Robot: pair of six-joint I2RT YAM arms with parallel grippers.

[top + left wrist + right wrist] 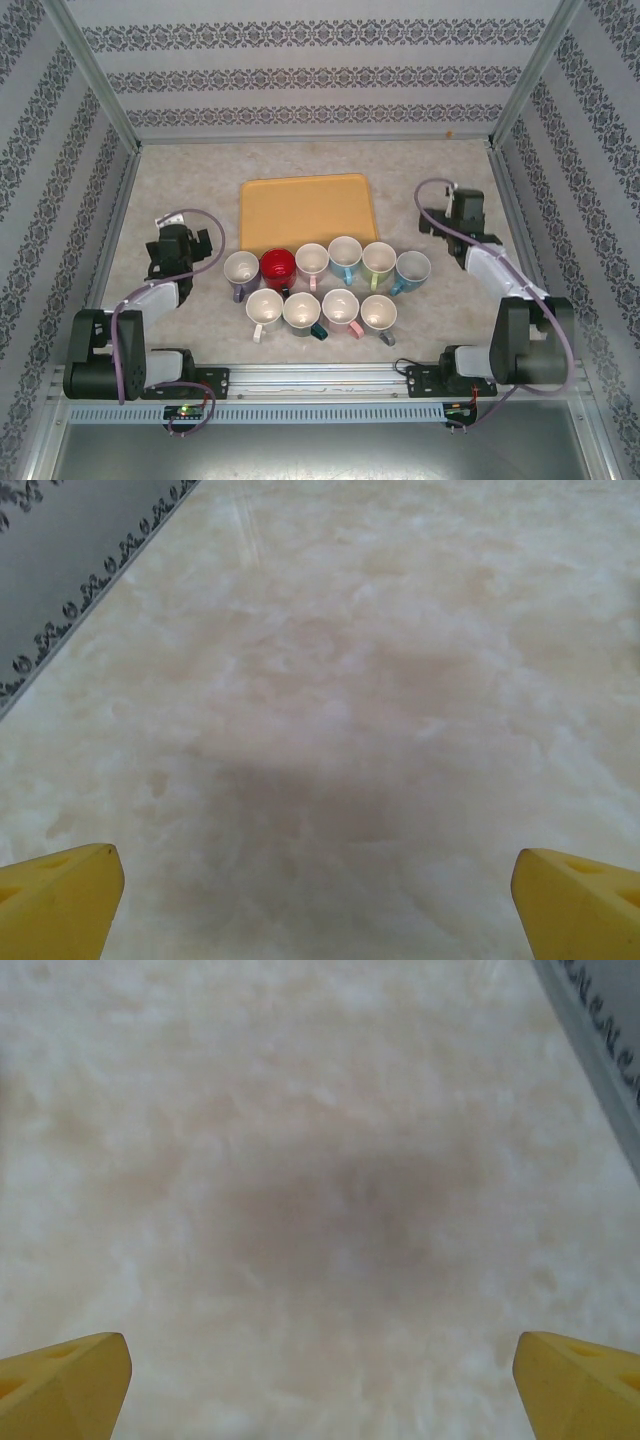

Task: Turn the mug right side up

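Marbled beige table (180, 180), patterned walls around. Yellow tray (308, 210): centre, toward the far edge. Red mug (278, 266): upright, just before the tray's near edge, hemmed between a purple-handled mug (241, 270) and a white mug (312, 260), with a front row of mugs (301, 312) close before it. Left gripper (315, 858): jaws wide, empty, over bare table left of the mugs. Right gripper (320, 1338): jaws wide, empty, toward the right edge.
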